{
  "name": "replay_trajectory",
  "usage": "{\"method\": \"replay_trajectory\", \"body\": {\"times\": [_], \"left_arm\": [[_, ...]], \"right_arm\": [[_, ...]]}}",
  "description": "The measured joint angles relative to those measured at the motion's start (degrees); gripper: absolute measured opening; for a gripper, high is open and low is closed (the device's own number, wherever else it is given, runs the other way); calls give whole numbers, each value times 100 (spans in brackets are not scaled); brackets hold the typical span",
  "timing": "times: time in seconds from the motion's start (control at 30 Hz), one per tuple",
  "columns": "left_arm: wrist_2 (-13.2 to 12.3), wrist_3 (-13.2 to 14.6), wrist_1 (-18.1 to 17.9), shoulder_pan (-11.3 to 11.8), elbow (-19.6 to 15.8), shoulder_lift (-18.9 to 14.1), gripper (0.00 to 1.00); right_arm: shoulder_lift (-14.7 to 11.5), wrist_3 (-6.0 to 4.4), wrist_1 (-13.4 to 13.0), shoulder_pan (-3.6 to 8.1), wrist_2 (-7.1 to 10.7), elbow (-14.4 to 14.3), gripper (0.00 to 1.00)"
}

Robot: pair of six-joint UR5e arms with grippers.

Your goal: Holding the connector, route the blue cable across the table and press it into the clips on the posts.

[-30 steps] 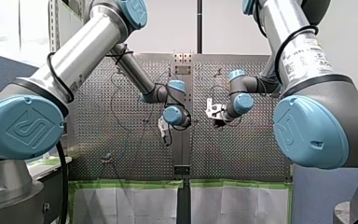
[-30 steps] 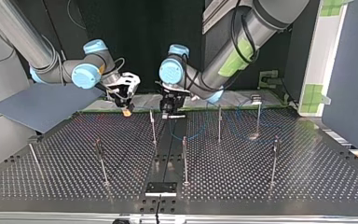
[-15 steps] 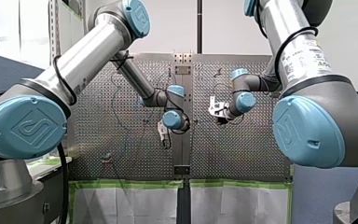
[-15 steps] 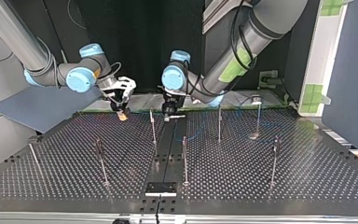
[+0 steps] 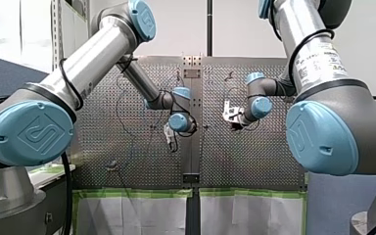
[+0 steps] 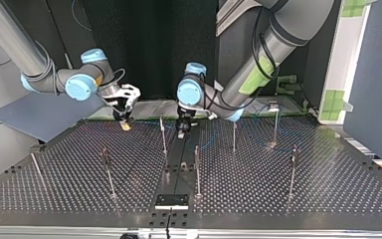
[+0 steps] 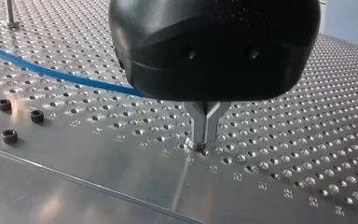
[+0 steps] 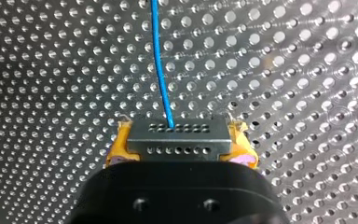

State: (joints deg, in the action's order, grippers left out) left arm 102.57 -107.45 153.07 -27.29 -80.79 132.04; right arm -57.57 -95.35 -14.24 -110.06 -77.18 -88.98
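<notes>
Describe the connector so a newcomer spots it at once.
At the top view's left, my right arm's gripper hangs over the perforated table. Between its yellow pads sits the connector: a small grey block with two rows of tiny holes, the only thing the blue cable runs out of.

My left arm (image 5: 90,56) and my right arm (image 5: 293,24) are silver tubes with round blue caps (image 5: 29,134) stamped with a logo. Black cables (image 5: 61,78) run along both. My right arm has a white printed label (image 5: 320,61) and my left a green tape band (image 6: 259,67). My left gripper (image 7: 198,144) is glossy black with metal fingers (image 7: 205,121) — my right gripper (image 8: 179,140) is black with yellow pads (image 8: 116,147).
</notes>
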Motion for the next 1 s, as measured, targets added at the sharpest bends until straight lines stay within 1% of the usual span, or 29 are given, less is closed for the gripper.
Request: {"method": "replay_trajectory", "body": {"times": [0.03, 0.07, 0.1, 0.13, 0.17, 0.2, 0.23, 0.27, 0.3, 0.33, 0.37, 0.43, 0.5, 0.6, 0.73, 0.87, 1.0], "left_arm": [[3, 19, 22, -4, 5, 0, 23], [8, 40, 42, -9, 8, -1, 23], [20, 70, 67, -16, 9, -2, 33], [45, 115, 106, -28, 10, -5, 48], [68, 149, 138, -38, 10, -6, 48], [93, 184, 170, -48, 10, -6, 51], [134, 233, 216, -63, 11, -7, 62], [168, 270, 251, -74, 11, -7, 62], [215, 321, 300, -90, 11, -7, 68], [256, 364, 344, -102, 12, -8, 82], [298, 406, 387, -113, 12, -9, 82], [387, 501, 479, -132, 13, -12, 100], [414, 575, 555, -144, 13, -15, 100], [349, 712, 691, -169, 12, -24, 100], [295, 841, 901, -227, 11, -96, 100], [390, 827, 1079, -326, -27, -228, 100], [563, 803, 1269, -446, -143, -409, 100]], "right_arm": [[1, 0, 1, 7, 8, 13, 0], [1, 0, 4, 13, 18, 31, 0], [1, 1, 6, 17, 23, 45, 0], [2, 2, 12, 19, 29, 63, 0], [1, 2, 16, 20, 33, 76, 0], [1, 4, 21, 21, 36, 86, 0], [0, 9, 28, 21, 39, 100, 0], [-1, 14, 36, 22, 41, 109, 0], [-2, 19, 51, 22, 42, 117, 0], [-3, 24, 79, 22, 43, 129, 0], [-4, 28, 107, 23, 44, 140, 0], [-5, 38, 198, 23, 44, 166, 0], [-10, 44, 273, 28, 41, 183, 0], [-68, 44, 422, 55, 27, 202, 0], [-239, 17, 512, 109, -2, 205, 0], [-414, -37, 525, 163, -14, 206, 0], [-495, -59, 525, 211, -22, 197, 0]]}}
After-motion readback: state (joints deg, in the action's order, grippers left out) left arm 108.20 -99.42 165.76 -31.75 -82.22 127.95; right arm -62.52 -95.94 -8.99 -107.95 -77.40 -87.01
